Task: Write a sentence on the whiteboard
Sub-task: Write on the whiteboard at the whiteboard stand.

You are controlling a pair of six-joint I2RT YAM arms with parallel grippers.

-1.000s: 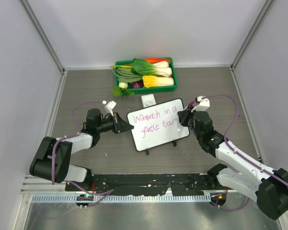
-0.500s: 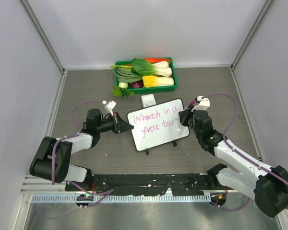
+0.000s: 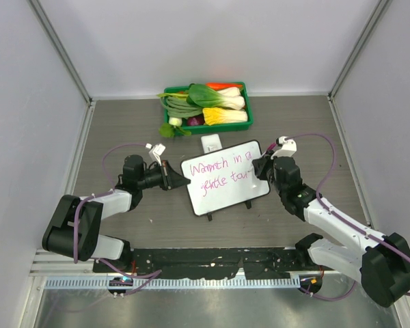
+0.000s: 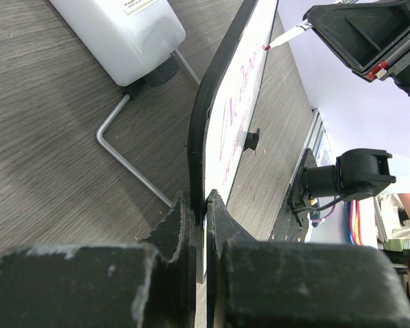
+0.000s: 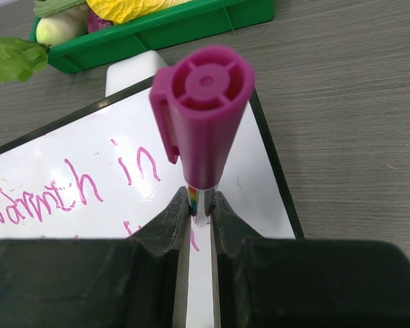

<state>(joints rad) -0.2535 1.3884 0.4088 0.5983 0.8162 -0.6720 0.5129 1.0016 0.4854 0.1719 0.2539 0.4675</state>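
We see the whiteboard (image 3: pixel 223 198) standing skewed on the dark wood-grain surface (image 3: pixel 123 130) between the two arms, just in front of a small white box (image 3: pixel 211 143) and nearer to us than the green tray (image 3: pixel 249 117) of vegetables. Our left end effector (image 4: pixel 199 203) is clamped fully closed on the board's left edge, pinching its thin dark rim. Our right end effector (image 5: pixel 200 207) is closed around a magenta marker (image 5: pixel 203 116), whose tip meets the board's right side, beside the pink sentence (image 3: pixel 219 168), which begins "Warmth in"
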